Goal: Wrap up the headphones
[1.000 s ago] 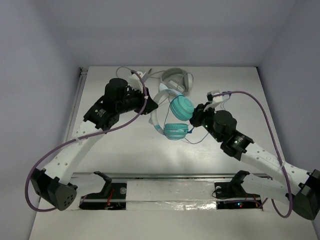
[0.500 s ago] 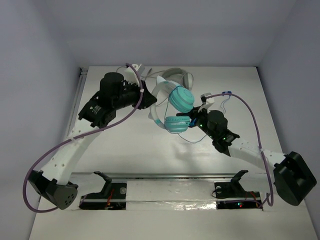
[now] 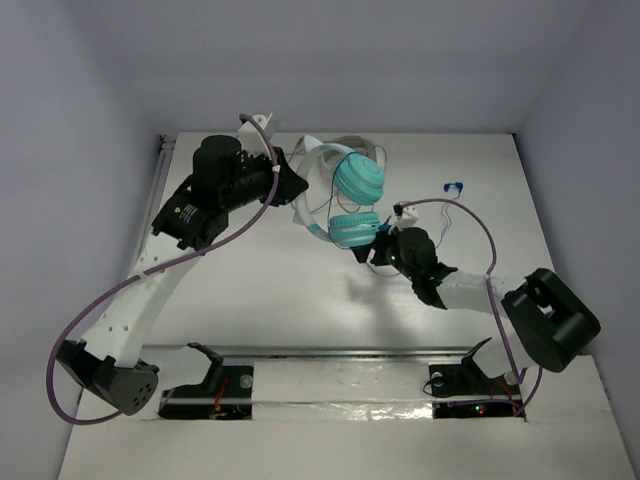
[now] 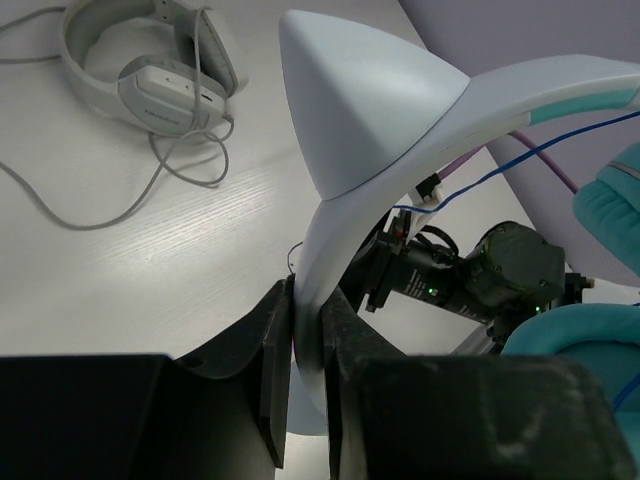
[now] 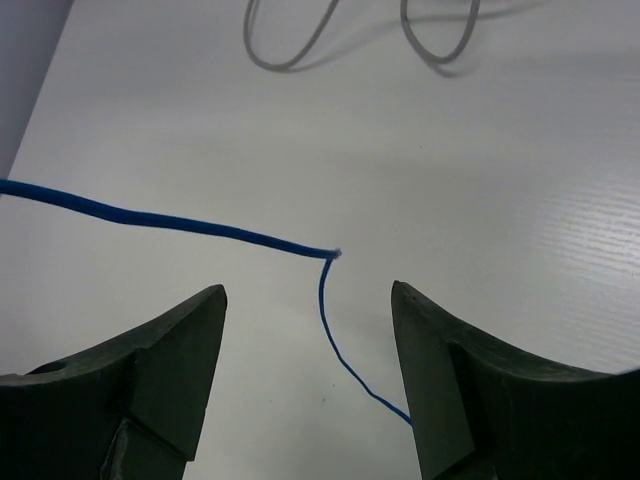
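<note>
The right claw (image 5: 307, 290) has sprung wide off the blue cable (image 5: 200, 226), the left claw (image 4: 305, 335) pinching the headband (image 4: 400, 110), so a regrasp likely follows.

headphones: the headphones (image 3: 358, 181) are mid-view over the white tabletop (image 3: 250, 290), one teal ear cup farther back, the other nearer the arms
left gripper: the left gripper (image 3: 293, 185) meets the pale headband (image 3: 305, 213) from the left, closed on it
right gripper: the right gripper (image 3: 377, 246) is just beside the nearer ear cup, its jaw gap unclear from above
cable: the thin blue cable (image 3: 452, 186) ends in a plug off to the right
behind: grey-white headphones (image 3: 372, 153), mostly hidden
</note>
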